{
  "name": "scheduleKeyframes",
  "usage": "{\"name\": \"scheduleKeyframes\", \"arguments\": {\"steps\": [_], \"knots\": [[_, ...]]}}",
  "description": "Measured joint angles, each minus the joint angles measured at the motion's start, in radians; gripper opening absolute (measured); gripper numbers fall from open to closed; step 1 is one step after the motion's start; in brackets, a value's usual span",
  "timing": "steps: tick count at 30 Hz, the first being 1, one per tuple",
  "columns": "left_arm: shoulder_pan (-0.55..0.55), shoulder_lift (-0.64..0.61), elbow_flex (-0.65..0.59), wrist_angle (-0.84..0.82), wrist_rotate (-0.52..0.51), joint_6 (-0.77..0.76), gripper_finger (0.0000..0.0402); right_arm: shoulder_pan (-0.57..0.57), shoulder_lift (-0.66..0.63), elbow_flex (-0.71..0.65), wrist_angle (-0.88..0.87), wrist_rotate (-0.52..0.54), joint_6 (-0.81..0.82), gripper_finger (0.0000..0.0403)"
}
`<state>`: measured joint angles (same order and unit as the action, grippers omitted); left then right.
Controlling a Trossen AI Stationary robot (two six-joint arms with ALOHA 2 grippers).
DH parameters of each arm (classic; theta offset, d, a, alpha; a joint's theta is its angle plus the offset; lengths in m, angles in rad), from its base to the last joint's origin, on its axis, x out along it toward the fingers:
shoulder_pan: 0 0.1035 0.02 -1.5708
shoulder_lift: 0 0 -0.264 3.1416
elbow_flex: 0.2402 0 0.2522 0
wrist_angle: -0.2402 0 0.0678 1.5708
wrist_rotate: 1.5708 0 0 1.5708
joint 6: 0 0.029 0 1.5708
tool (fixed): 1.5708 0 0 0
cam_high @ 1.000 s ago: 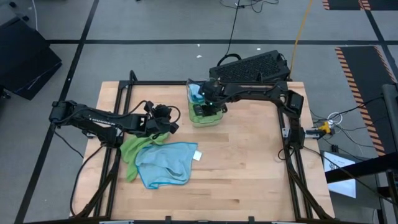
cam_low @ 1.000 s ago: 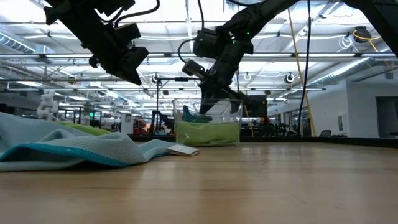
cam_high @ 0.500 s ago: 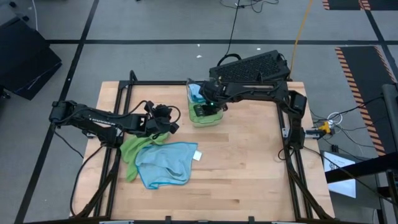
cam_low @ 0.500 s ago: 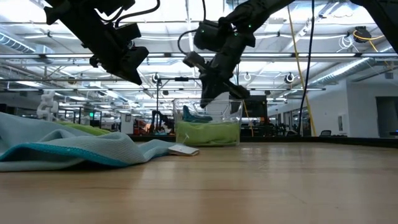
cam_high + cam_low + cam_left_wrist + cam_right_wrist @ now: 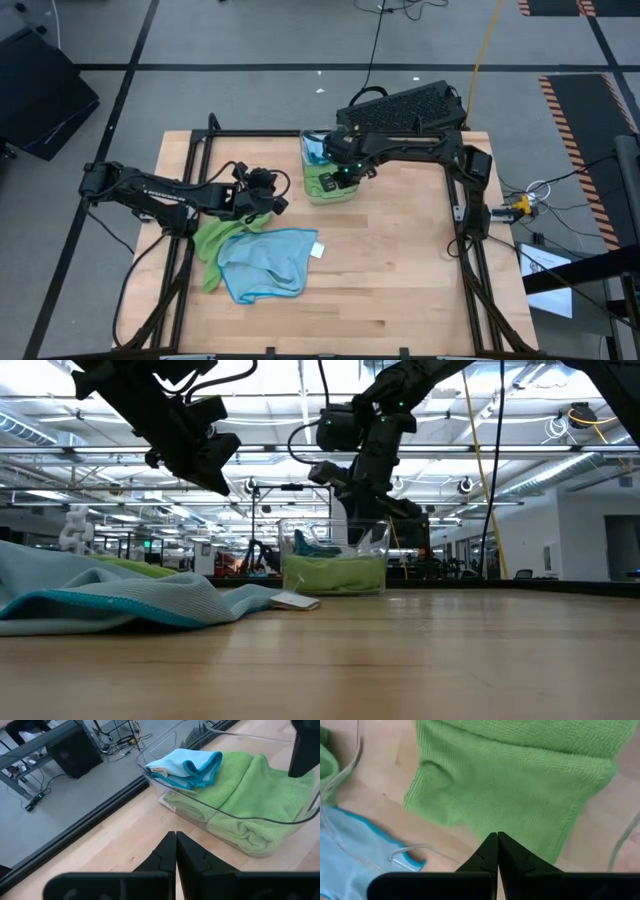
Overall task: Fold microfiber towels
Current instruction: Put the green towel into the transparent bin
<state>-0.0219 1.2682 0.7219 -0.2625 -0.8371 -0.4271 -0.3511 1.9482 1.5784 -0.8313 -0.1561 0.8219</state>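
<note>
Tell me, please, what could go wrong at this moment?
The right end effector, shut and empty, hangs above the clear plastic bin; descending shut, it may push the folded lime green towels instead of gripping them. The light bin could also slide or tip.

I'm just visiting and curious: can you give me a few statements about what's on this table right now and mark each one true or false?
1. The clear bin holds green towels. True.
2. A light blue towel lies loose on the table. True.
3. The right gripper holds a towel. False: shut, empty, above the bin.
4. The left gripper is wide open. False: it is shut.
5. The bin holds only green cloth. False: a folded blue towel lies inside too.
</note>
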Motion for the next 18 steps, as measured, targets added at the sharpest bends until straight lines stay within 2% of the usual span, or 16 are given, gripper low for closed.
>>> {"name": "scheduleKeyframes", "arguments": {"steps": [6,12,18], "knots": [[0.0,0.0,0.0,0.003,0.001,0.005,0.001,-0.003,-0.009,0.012,-0.005,0.0,-0.017,0.0],[0.002,0.0,0.0,0.007,0.001,0.006,0.001,0.028,0.002,0.178,0.007,0.03,-0.055,0.0],[0.002,0.0,0.0,0.008,0.001,0.006,0.001,0.031,0.074,0.258,-0.132,0.054,-0.074,0.0]]}}
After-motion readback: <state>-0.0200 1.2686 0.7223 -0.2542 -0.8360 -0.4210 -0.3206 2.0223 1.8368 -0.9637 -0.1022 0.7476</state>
